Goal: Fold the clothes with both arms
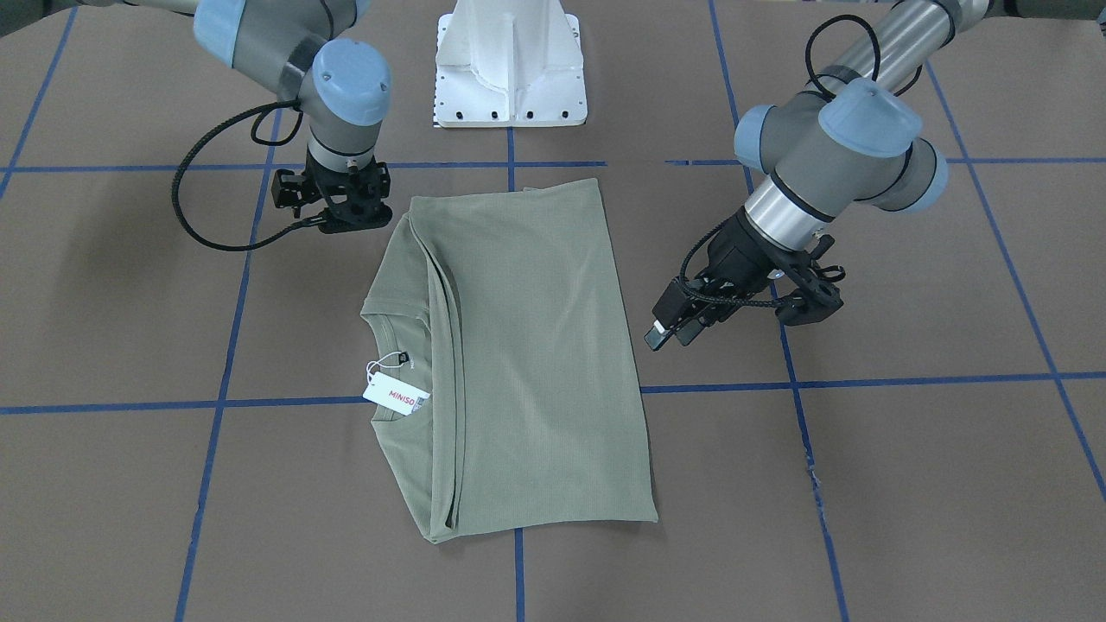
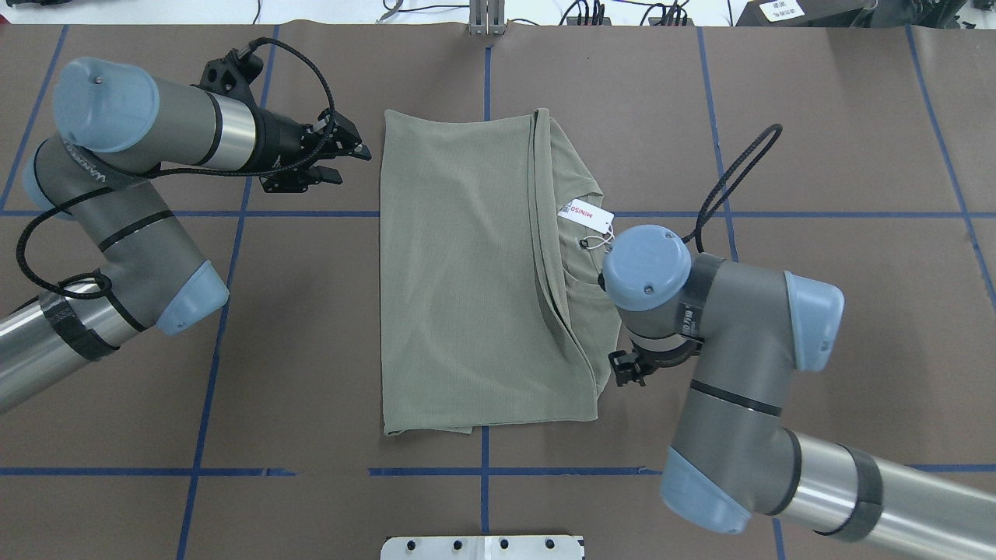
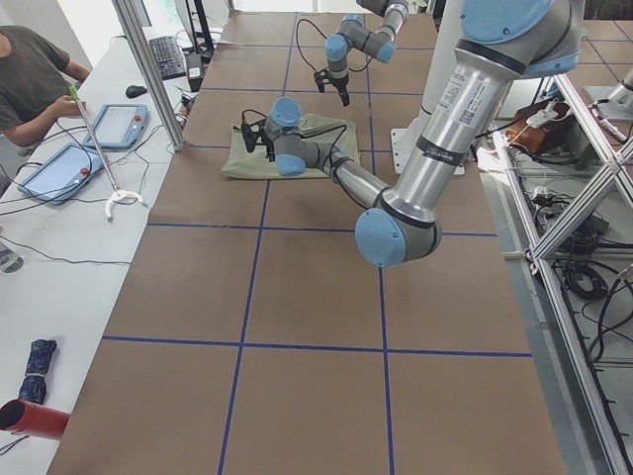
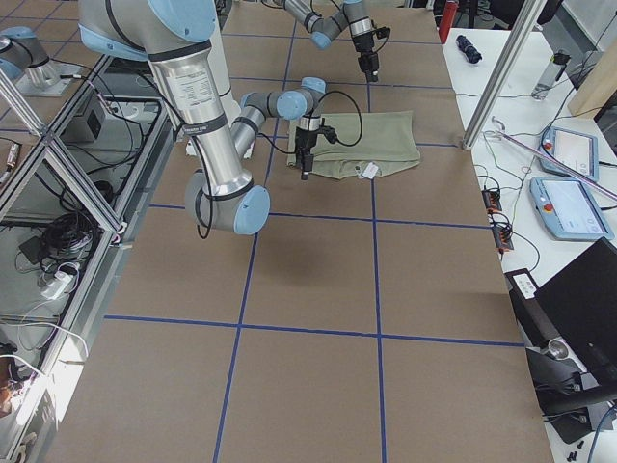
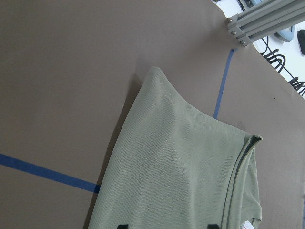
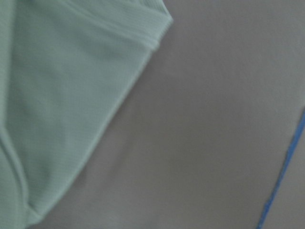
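Note:
The sage-green shirt lies folded into a rectangle at the table's middle, also in the overhead view. Its white MINISO hang tag sticks out at the collar. My left gripper hovers beside the shirt's far corner, off the cloth. It is open and empty, and its two fingertips show apart in the left wrist view over the shirt. My right gripper points down at the shirt's near corner on the collar side. Its fingers are open. The right wrist view shows only blurred shirt and table.
The white pedestal base stands at the robot's side of the brown table, which is marked with blue tape lines. An operator sits at a side bench with tablets. An aluminium post stands at the table's far edge.

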Robot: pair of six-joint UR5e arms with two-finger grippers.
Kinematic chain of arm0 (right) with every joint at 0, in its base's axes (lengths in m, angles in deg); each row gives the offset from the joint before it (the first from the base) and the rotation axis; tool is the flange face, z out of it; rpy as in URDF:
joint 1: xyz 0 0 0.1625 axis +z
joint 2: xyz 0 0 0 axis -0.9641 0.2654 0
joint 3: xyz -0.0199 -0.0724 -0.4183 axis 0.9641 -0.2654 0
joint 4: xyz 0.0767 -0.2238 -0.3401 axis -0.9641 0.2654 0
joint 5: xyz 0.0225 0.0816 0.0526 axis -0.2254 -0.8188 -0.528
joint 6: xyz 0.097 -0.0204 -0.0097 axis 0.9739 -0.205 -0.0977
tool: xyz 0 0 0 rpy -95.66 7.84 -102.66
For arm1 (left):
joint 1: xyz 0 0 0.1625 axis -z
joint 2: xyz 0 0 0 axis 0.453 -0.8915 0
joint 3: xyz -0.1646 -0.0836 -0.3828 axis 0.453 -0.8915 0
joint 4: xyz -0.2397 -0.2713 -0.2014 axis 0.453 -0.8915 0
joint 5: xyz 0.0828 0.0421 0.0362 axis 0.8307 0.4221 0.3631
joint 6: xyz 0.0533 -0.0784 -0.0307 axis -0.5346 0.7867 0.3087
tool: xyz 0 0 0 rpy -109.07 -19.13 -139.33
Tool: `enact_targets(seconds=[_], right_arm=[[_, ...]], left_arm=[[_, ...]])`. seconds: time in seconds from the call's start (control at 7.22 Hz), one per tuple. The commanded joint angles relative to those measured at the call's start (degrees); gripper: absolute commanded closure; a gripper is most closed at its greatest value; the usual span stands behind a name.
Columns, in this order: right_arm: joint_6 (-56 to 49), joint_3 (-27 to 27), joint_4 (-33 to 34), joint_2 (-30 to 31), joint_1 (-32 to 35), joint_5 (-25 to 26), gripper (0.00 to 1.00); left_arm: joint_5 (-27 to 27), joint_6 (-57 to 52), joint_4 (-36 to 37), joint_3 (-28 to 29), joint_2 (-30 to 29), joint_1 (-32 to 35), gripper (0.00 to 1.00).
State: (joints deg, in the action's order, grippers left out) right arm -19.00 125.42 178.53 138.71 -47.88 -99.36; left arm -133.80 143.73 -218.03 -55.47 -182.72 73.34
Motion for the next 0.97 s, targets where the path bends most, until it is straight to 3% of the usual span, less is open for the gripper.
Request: enact_targets(seconds=[0.0, 0.14, 0.42, 0.83], right_arm=[[3.1, -10.2, -9.5, -8.2, 0.9, 0.2, 0.00], [5.4, -16.7, -15.6, -10.8, 1.0, 0.2, 0.00], [4.8, -23.3, -16.7, -15.3, 2.2, 0.2, 0.00], [-0.5, -22.8, -16.3, -10.8, 6.6, -0.6, 0.00]], left_arm=[[0.0, 0.0, 0.0, 0.0, 0.1, 0.1, 0.37], [-0.1, 0.0, 0.0, 0.0, 0.8, 0.0, 0.37], [-0.1, 0.0, 0.0, -0.1, 0.8, 0.0, 0.37], [-0.1, 0.0, 0.0, -0.5, 0.8, 0.1, 0.37]])
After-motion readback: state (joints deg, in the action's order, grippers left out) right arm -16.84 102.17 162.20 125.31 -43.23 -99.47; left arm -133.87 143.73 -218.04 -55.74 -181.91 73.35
